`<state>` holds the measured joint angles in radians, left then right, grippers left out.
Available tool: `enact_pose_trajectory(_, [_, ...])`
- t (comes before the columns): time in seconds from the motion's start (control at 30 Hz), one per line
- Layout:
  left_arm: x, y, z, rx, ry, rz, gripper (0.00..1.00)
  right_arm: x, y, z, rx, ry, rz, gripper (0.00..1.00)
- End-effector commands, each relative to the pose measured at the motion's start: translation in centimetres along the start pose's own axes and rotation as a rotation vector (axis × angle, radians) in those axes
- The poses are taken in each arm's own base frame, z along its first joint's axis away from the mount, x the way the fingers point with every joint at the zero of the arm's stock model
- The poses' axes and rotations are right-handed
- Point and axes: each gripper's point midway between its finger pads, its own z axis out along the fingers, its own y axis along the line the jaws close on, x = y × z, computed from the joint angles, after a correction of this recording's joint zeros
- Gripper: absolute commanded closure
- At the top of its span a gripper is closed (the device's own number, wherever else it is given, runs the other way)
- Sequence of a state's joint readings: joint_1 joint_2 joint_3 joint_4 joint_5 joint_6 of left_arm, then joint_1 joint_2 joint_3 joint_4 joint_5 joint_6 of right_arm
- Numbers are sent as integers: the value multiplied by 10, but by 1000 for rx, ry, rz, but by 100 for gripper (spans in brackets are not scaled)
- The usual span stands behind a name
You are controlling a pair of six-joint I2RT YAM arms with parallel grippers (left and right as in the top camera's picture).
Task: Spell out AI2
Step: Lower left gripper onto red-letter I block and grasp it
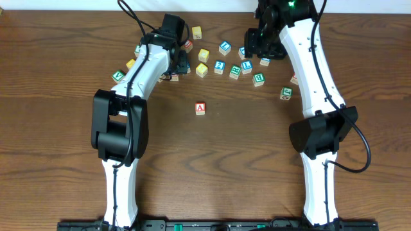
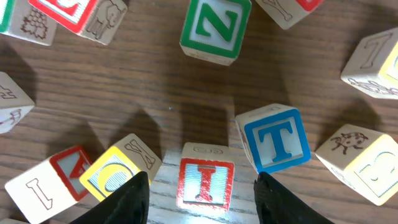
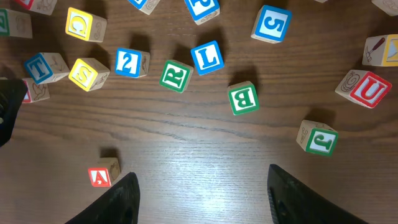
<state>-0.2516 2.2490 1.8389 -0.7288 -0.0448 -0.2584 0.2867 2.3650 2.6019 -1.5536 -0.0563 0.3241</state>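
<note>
The red "A" block (image 1: pixel 200 108) sits alone mid-table and also shows in the right wrist view (image 3: pixel 101 175). The red "I" block (image 2: pixel 206 182) lies on the table between the open fingers of my left gripper (image 2: pixel 200 183), which hovers over the left end of the block cluster (image 1: pixel 178 64). The fingers do not touch the "I" block. The blue "2" block (image 1: pixel 219 66) lies in the cluster and shows in the right wrist view (image 3: pixel 129 62). My right gripper (image 3: pixel 202 177) is open and empty, above the cluster's right end (image 1: pixel 260 43).
A blue "T" block (image 2: pixel 277 138) and a yellow block (image 2: pixel 112 174) sit close on either side of the "I" block. A green "Z" block (image 2: pixel 217 28) is beyond it. Green "R" (image 3: pixel 175 75), blue "L" (image 3: pixel 207 57) and green "B" (image 3: pixel 243 98) blocks lie near the "2" block.
</note>
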Motion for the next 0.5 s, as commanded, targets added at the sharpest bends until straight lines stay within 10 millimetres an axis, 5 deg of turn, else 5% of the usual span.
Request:
enact_pose_trajectory(0.0, [-1, 3, 12, -34, -5, 6, 47, -1, 1, -5, 0, -15, -19, 40])
enact_pose_trajectory(0.47, [4, -3, 27, -9, 16, 33, 53, -2, 1, -5, 1, -16, -19, 39])
